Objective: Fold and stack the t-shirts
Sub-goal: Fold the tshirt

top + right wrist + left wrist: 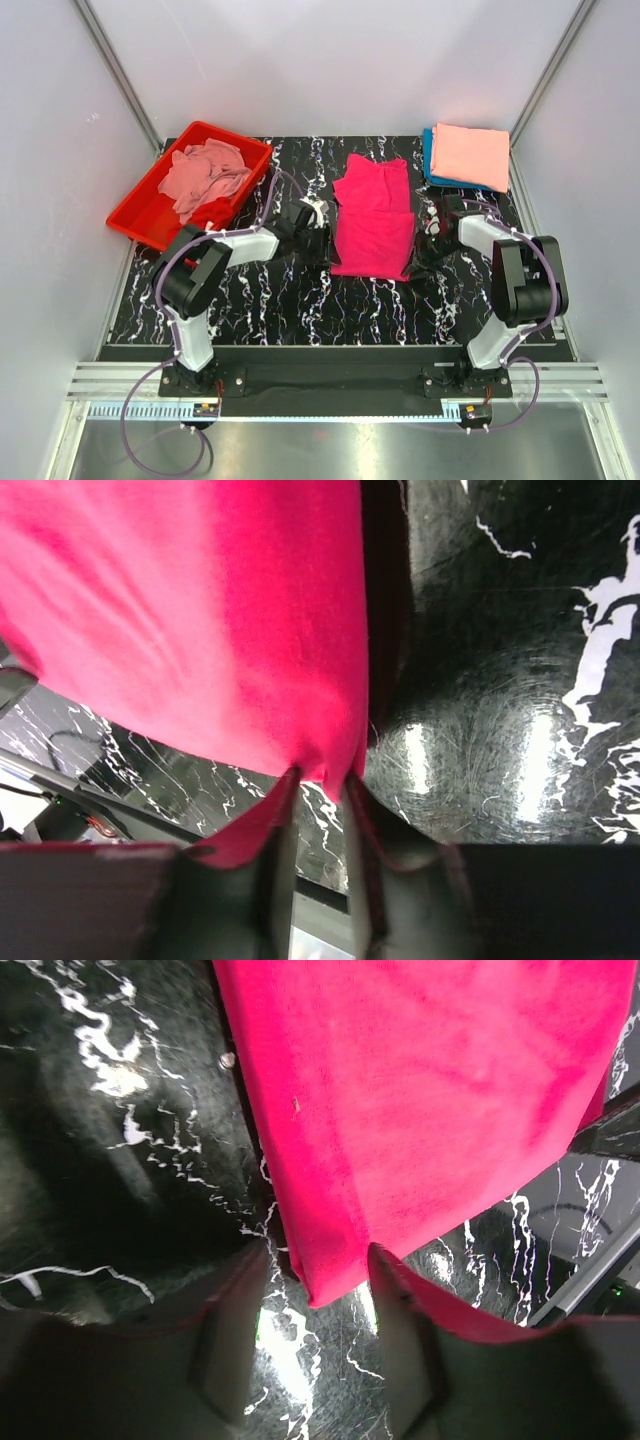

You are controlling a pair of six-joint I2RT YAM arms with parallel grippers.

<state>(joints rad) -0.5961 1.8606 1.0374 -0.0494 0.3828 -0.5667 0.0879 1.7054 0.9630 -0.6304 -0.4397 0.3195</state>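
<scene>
Counting from the overhead view, I make it five tees, one tray and my two grippers. The hot pink tee (pixel 375 215) lies partly folded on the table (pixel 300 290), directly between the two grippers. Beyond the right gripper (pixel 320 780), at the far corner, a folded salmon-peach tee (pixel 470 155) sits on top of a teal-blue tee (pixel 428 160), of which I can see only a strip of the edge. Beyond the left gripper (pixel 318 1260) and off to its outer side, the red tray (pixel 215 128) holds a crumpled dusty pink tee (pixel 205 170) with a red tee (pixel 212 212) showing under its near edge.

On my left wrist camera the jaws stand well apart. The near corner of the hot pink tee pokes into the gap between them, and neither finger is closed on it, so that gripper is released. On my right wrist camera the jaws are drawn almost together, with the tee's other near corner pinched between them. I call that a firm grasp on the cloth, low against the table.
</scene>
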